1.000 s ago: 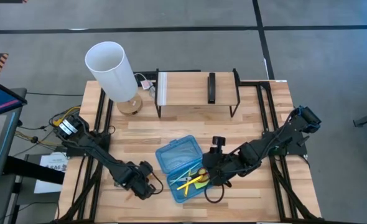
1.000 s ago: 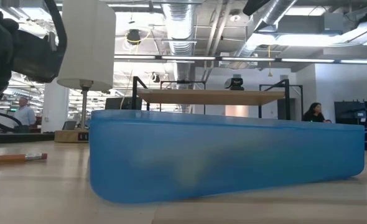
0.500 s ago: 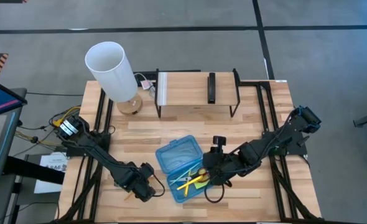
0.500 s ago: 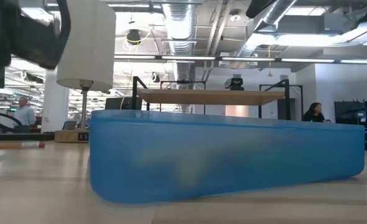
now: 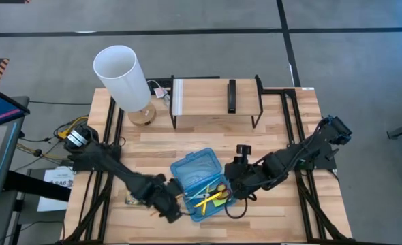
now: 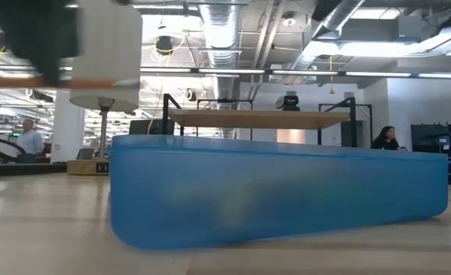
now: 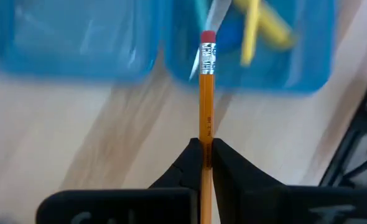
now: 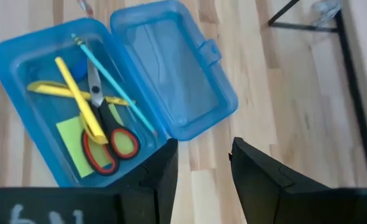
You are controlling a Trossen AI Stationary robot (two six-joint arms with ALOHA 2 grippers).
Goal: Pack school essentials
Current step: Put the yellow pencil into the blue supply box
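My left gripper [image 5: 168,206] [image 7: 206,144] is shut on an orange pencil [image 7: 206,93] [image 6: 95,81], just left of the open blue case [image 5: 195,169]. The pencil's pink eraser end [image 7: 207,36] reaches the rim of the case. My right gripper [image 5: 234,192] [image 8: 202,146] hovers open over the table at the right side of the case. Inside the case [image 8: 171,74] lie red-handled scissors [image 8: 106,137], yellow pencils [image 8: 78,102], a teal pencil [image 8: 115,84], a lime-green sticky pad [image 8: 71,140] and a small blue eraser [image 8: 78,70]. I see a crayon box partly hidden under my left arm. My left gripper pinches the orange pencil's shaft [image 7: 206,134] between its two fingertips [image 7: 224,158], well back from the eraser end. The pencil runs forward between the fingers, eraser end toward the case. It is lifted clear of the table and lies about level in the low view.
A white-shaded lamp [image 5: 122,75] stands at the far left of the table. A black wire shelf [image 5: 214,102] with a dark remote [image 5: 232,95] stands along the far edge. Bare wood lies near the front edge. People sit in the room behind [image 6: 386,137].
My left gripper has lifted the orange pencil from the table's left part, raised it clear and carried it right, toward the blue case. The pencil stayed level. My right gripper has drawn back slightly from the case, toward the right.
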